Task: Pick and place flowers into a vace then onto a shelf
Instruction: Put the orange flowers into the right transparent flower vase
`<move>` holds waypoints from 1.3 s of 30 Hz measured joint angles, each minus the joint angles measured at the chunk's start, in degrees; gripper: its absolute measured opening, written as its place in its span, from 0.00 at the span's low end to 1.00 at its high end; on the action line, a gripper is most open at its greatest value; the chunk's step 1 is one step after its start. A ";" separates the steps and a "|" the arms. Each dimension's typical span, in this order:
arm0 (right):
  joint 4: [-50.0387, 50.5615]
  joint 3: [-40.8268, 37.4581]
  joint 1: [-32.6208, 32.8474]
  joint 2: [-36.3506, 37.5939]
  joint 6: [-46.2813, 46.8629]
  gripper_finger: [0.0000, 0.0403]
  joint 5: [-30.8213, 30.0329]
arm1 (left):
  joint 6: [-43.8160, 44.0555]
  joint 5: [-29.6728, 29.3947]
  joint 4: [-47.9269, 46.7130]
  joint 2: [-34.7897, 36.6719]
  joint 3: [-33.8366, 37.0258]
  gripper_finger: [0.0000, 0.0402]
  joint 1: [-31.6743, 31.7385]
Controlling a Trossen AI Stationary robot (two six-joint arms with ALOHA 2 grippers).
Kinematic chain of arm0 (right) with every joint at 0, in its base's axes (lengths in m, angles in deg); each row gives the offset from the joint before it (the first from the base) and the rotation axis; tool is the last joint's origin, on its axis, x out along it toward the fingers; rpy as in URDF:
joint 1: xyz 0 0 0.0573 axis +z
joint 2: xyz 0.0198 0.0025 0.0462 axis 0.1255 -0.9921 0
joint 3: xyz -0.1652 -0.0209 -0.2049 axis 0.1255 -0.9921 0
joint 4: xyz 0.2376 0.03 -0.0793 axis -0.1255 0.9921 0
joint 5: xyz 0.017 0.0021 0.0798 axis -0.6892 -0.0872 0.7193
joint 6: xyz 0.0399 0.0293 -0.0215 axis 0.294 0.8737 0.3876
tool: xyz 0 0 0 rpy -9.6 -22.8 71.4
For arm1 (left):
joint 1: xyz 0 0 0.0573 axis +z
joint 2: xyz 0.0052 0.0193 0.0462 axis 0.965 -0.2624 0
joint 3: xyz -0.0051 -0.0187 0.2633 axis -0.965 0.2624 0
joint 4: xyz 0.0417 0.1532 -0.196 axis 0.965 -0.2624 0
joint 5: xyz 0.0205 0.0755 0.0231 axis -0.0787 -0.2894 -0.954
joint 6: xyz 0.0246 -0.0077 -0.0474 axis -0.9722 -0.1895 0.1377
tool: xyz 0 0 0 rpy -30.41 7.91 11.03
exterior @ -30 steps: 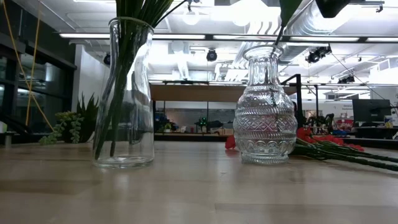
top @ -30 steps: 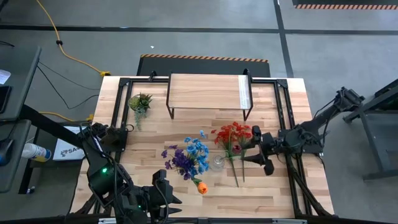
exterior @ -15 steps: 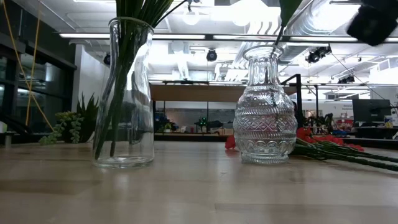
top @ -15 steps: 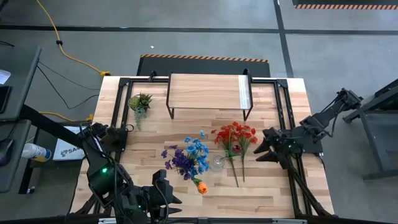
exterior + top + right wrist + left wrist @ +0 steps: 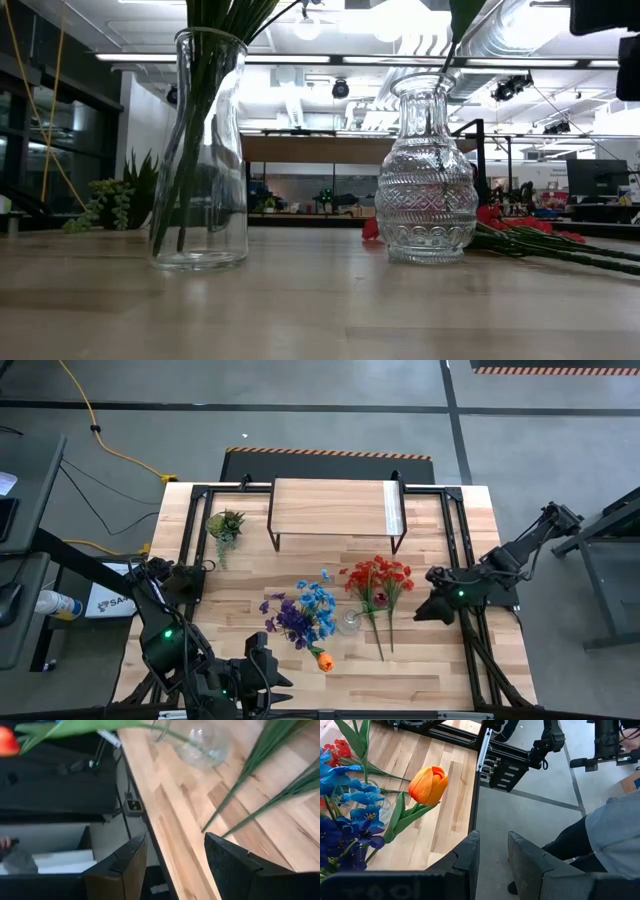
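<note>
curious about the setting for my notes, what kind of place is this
Probably a robotics lab or workshop in an industrial-style space: a wooden table stands on bare concrete floor with a yellow cable trailing across it, and the low view shows exposed ceiling ducts.

The low view crops both vases' blooms point(image 5: 225, 15) and most of the right hand point(image 5: 610, 30).

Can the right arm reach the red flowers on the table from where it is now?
Probably yes. The right gripper hangs open beside the red flowers, which lie loose on the table, with nothing between them; the patterned vase stands past their stems.
</note>
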 joint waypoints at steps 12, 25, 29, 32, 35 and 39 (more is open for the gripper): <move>0.05 0.00 -0.02 -3.37 3.55 0.47 -0.25 | -0.02 -0.07 -0.02 0.00 0.00 0.33 0.00; 0.33 0.00 -1.67 -14.28 13.07 0.47 -0.80 | -0.14 0.50 -2.64 0.00 0.00 0.33 0.00; 0.32 0.00 -4.91 -18.87 13.29 0.47 1.20 | -0.20 0.52 -3.80 0.00 0.00 0.33 0.00; 0.32 0.00 -7.55 -21.99 13.24 0.47 2.75 | -0.22 0.53 -4.35 0.00 0.02 0.33 0.00; 0.22 0.00 -9.50 -24.39 13.19 0.47 2.89 | -0.22 0.55 -4.46 0.00 0.02 0.33 0.00; -1.16 0.00 -10.86 -26.35 13.08 0.47 2.87 | -0.22 0.58 -4.53 0.00 0.02 0.33 0.00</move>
